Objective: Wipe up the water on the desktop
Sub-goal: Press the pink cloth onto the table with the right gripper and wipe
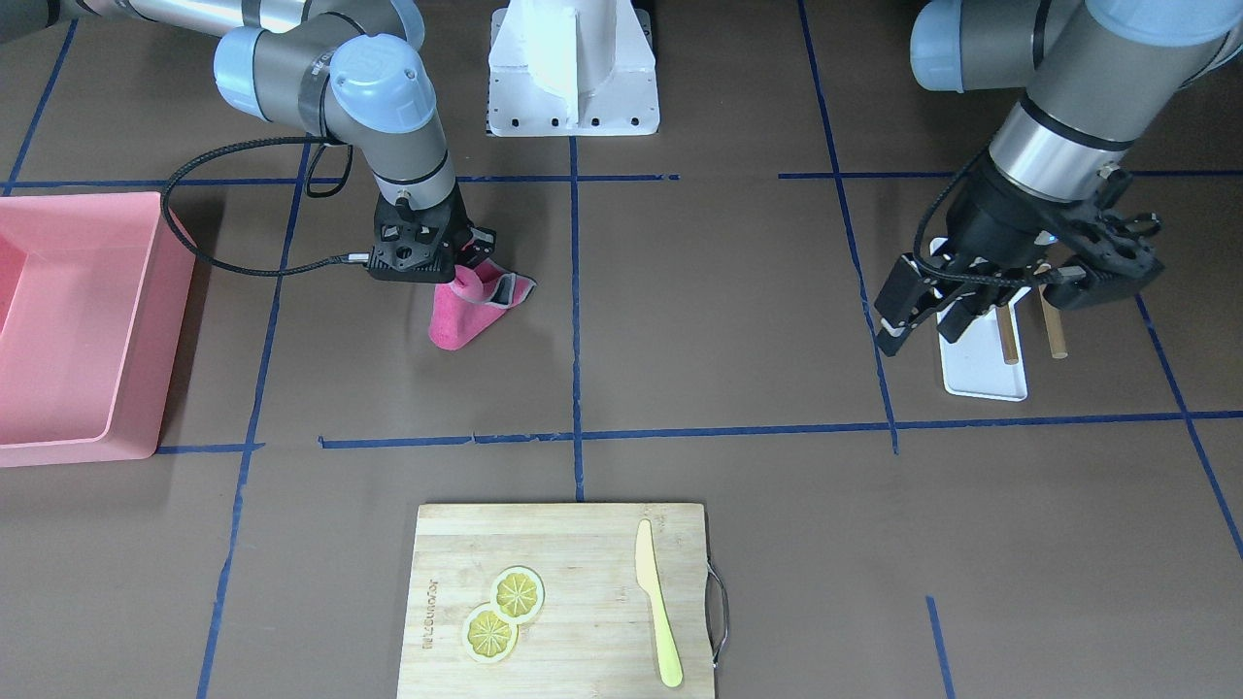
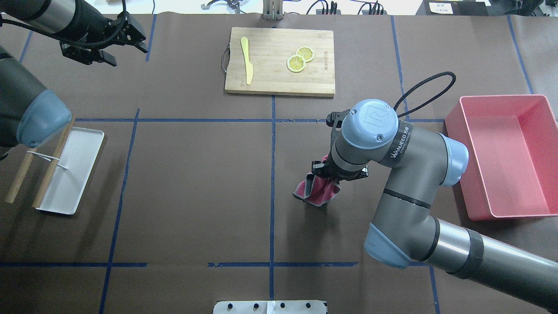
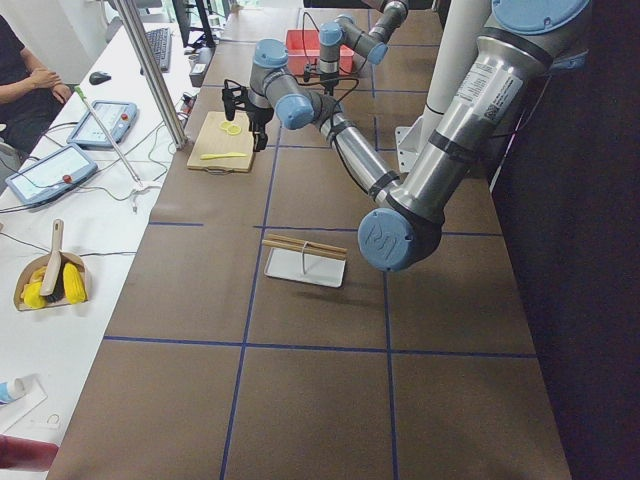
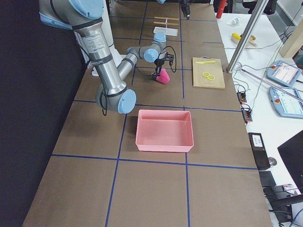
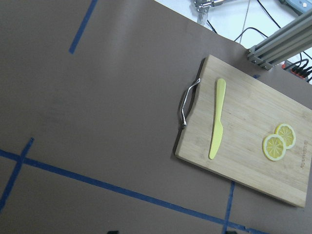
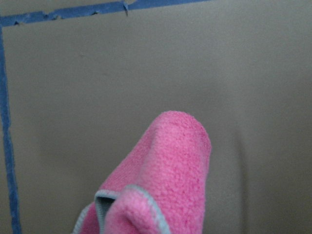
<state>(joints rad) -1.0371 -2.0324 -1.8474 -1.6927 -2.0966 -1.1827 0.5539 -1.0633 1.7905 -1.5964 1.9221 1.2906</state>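
Overhead exterior view | right gripper [image 2: 324, 171] is clamping closed on a pink cloth [image 2: 318, 191], which is hanging down to the desktop [image 2: 196, 174] just right of the central blue tape line [image 2: 273, 144] | left gripper [image 2: 104, 49] is hovering with jaws apart, holding nothing | 2 lemon slices [image 2: 301, 59] are lying on the cutting board [image 2: 279, 83]

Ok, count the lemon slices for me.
2. Both lie overlapping on the cutting board: one lemon slice nearer the knife, the other slice farther from the robot. None seems hidden.
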